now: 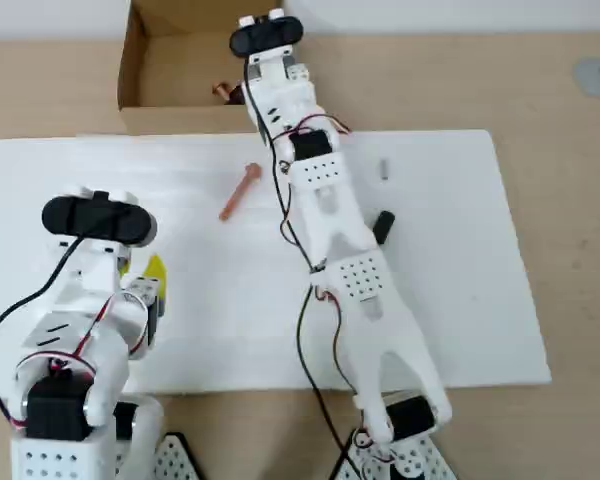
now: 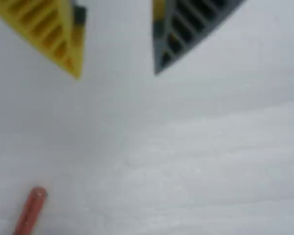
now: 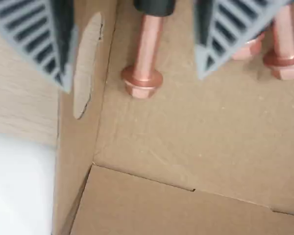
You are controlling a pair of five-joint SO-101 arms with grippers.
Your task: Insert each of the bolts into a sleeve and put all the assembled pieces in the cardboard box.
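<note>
Left gripper (image 2: 117, 73) is hanging spread and empty, loose bolt (image 1: 238, 192) lying just ahead.
Farther off, right gripper (image 3: 133, 83) is hovering spread inside the cardboard box (image 3: 201, 147), straddling a sleeved bolt (image 3: 144, 54); on withdrawing, a finger could be catching the wall or dragging that piece out.

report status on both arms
right gripper open over cardboard box, assembled bolt inside. left gripper open above mat. one loose bolt, one sleeve on mat.

Box wall (image 3: 76, 147) beside right claw (image 3: 134, 78), bolts (image 3: 149, 44) lying under it, bare mat (image 2: 186, 147) beneath left claw (image 2: 117, 72)
</note>
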